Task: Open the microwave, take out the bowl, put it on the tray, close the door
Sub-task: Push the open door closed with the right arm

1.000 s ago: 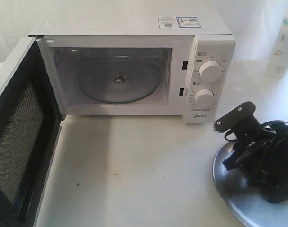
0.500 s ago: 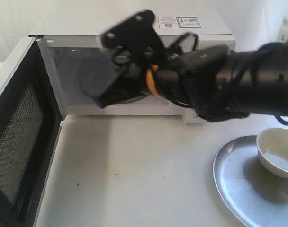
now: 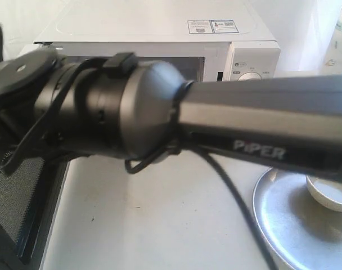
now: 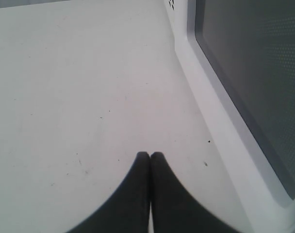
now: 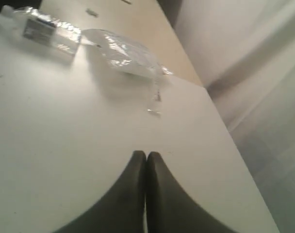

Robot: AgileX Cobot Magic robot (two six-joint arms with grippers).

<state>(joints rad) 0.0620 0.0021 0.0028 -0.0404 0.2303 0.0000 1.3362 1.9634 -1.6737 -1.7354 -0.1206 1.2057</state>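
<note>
The white microwave (image 3: 160,25) stands at the back, and my right arm (image 3: 244,129) stretches across its front and hides the cavity. The door (image 3: 19,197) is swung open at the left with its dark mesh inner side showing. At the lower right the cream-white bowl (image 3: 331,196) rests on the silver tray (image 3: 286,225). My right gripper (image 5: 146,153) is shut and holds nothing, above a white surface. My left gripper (image 4: 150,154) is also shut and holds nothing. It hovers over the table beside the door's (image 4: 244,73) white-framed dark window.
A pale bottle (image 3: 337,39) stands at the back right. The right arm's cable (image 3: 238,208) hangs over the table in front of the microwave. Crumpled clear plastic bags (image 5: 121,51) lie on the white surface in the right wrist view.
The right arm left the bowl on the tray and swung left across the microwave front. Its wrist now sits by the open door and blocks most of the exterior view.
</note>
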